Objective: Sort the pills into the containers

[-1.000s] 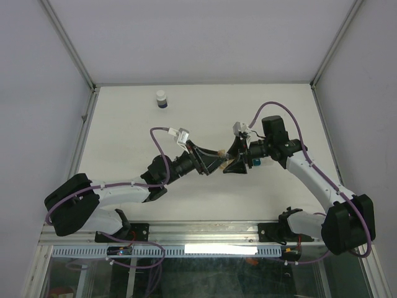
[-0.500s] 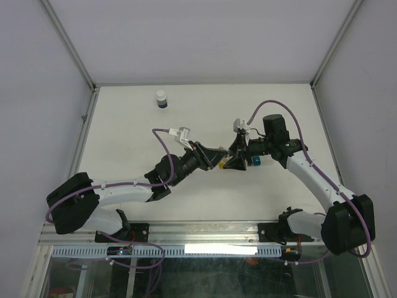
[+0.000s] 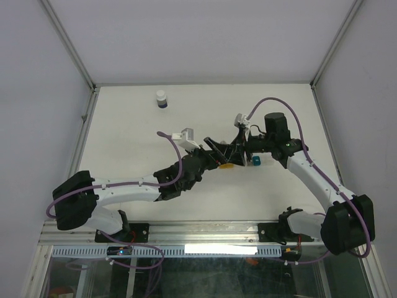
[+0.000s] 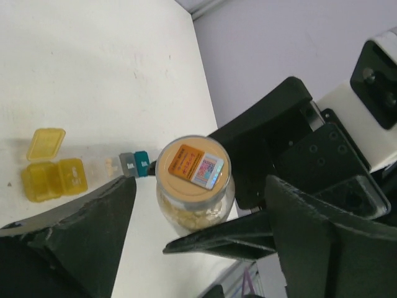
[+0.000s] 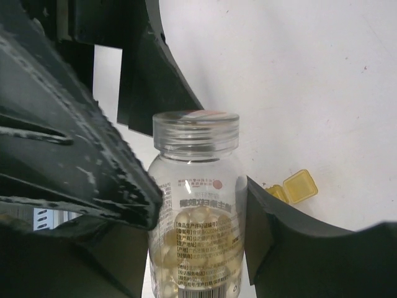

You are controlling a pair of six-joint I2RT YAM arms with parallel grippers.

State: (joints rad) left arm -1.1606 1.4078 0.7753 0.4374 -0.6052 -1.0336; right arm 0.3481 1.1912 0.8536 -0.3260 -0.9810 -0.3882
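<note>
While the right pincer (image 3: 239, 151) clenches the pill bottle (image 4: 193, 186), containers (image 4: 53, 180) at nine o'clock in the left wrist view, the released left pincer (image 3: 214, 155) straddles its cap (image 5: 196, 131); closing off-centre could spill pills (image 5: 167, 239)

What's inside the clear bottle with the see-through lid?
Pale yellow pills, piled in the lower part of the bottle. The printed label covers much of them, so how many there are cannot be seen.

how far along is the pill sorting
Early. Done: the yellow compartment has its lid open. In hand: the right gripper holds the capped pill bottle; the left gripper, fingers open, flanks its cap. Left: uncapping, then sorting pills into the containers.
</note>
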